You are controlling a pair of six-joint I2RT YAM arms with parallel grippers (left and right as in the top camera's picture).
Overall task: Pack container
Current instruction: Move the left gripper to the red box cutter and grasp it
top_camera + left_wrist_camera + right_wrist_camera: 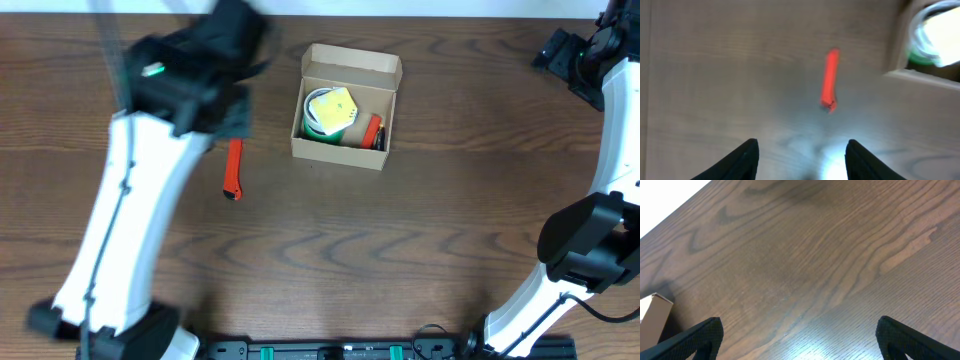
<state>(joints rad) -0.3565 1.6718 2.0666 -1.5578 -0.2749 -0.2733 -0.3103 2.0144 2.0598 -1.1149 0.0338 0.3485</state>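
Hovering near the orange-red tool (829, 80), the left gripper (802, 150) has its jaws part open with nothing between them. The tool lies loose on the table (400, 250), ahead of the jaws in the wrist view, its long axis running roughly toward and away from the robot, just left of the container (338, 152). Container sits at the far middle of the table, lid flap folded back, holding a green-and-white tape roll (322, 112) with a yellow piece (340, 100) on top and a second orange item (372, 130) against its right wall. Step in hand, as I read it: pick up the loose tool and add it to the box. To do it well — bring the jaws over the tool's middle, turn the wrist so they straddle its narrow width, come straight down, and close only once both sit beside it on the wood. A low, slim thing like this will likely skid if one side touches first. What the tool is exactly I cannot tell; the wrist view is blurred. Room: bare wood all round the tool, and the box's left wall is the only near edge, so lift clear of the rim before carrying right. Free space inside looks tight — which gap will take it I cannot judge from above. Right gripper (799, 327) stands open and empty, well off at the far right.
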